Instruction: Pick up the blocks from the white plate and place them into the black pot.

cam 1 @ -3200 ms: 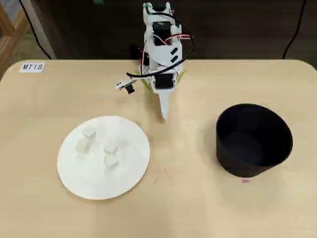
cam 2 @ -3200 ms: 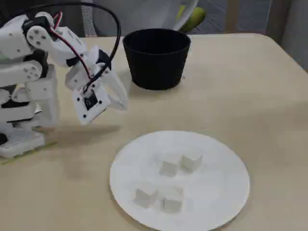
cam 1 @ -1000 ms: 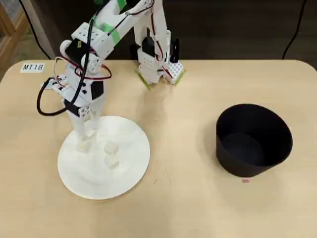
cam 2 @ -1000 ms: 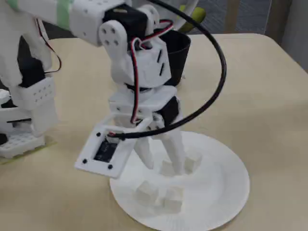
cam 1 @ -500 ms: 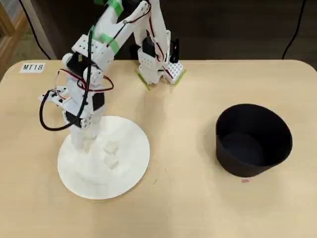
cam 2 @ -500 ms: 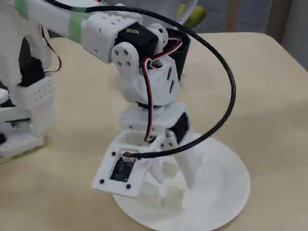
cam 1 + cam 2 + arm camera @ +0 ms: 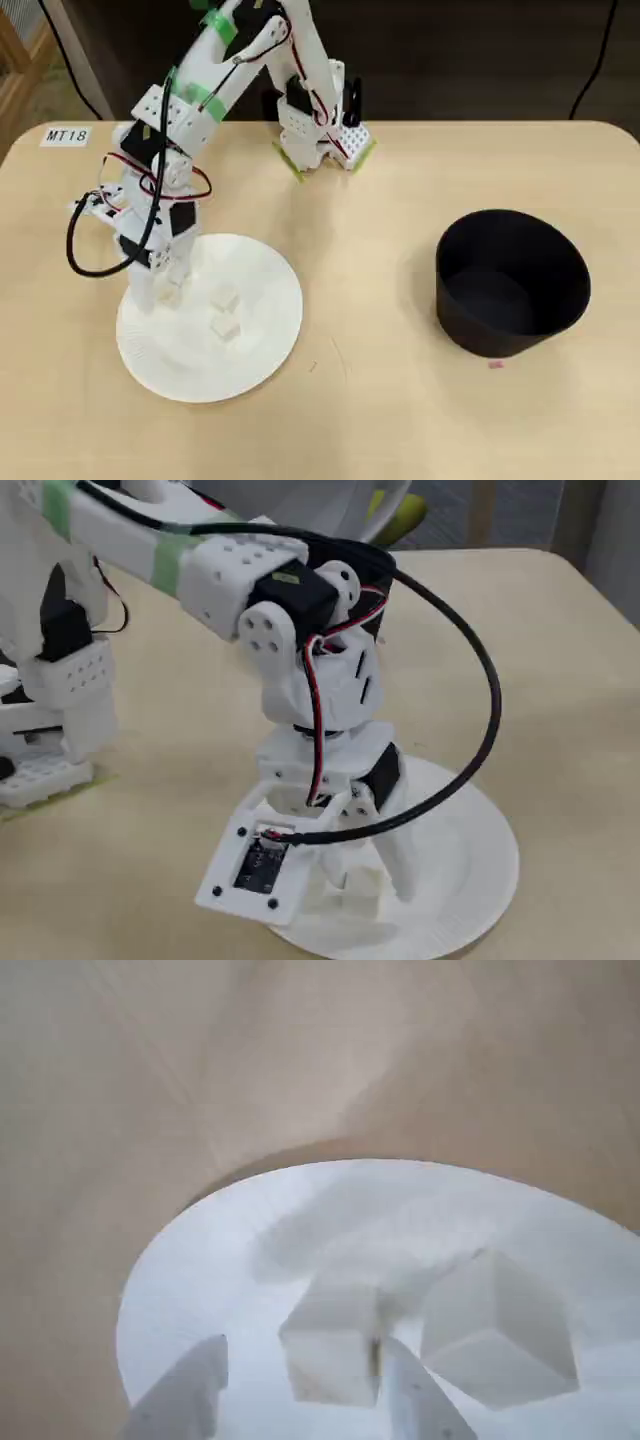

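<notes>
Gripper (image 7: 300, 1400) fingers stand apart, straddling one small chalky cube (image 7: 330, 1352) on the plate (image 7: 200, 1260) without clamping it; a second cube (image 7: 497, 1327) sits just beside. Flat, smooth and white, the plate carries two more blocks (image 7: 224, 312). Well beyond the plate, the matte black tapered pot (image 7: 512, 283) looks empty, so no transfer is done.

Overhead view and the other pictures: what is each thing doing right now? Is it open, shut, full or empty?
fingers: open, one on each side of a block.
block between them: resting on the plate, not lifted.
other blocks: lying loose on the plate.
white plate: lying flat, holding the blocks.
black pot: upright, empty.
</notes>
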You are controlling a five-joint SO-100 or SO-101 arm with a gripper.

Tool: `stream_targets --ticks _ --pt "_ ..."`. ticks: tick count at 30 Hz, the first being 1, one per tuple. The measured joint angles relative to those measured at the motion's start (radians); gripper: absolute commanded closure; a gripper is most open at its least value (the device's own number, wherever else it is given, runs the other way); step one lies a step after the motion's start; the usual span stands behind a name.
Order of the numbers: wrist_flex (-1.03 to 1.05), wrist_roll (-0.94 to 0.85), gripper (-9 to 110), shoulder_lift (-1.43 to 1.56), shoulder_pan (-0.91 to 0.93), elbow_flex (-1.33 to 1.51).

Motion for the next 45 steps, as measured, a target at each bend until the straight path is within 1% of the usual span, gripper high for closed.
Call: stream_targets --ticks 8,16,24,29,33,37,41,43,45 --pt "-0.051 0.014 87 -0.028 -0.006 -0.015" --pt "-0.067 0.049 103 -0.057 -0.018 -0.018" --pt "-0.067 0.049 104 -0.061 -0.031 -0.026" --pt "-0.075 0.071 104 0.057 -0.084 -0.025" --pt "-0.077 0.133 104 0.276 -0.195 -0.025" --pt "-0.006 0.206 104 0.508 -0.350 -0.020" --pt "0.026 0.308 104 0.713 -0.595 0.107" --pt "-0.003 0.374 104 0.804 -0.747 0.219" --pt "-0.075 0.426 104 0.882 -0.885 0.345"
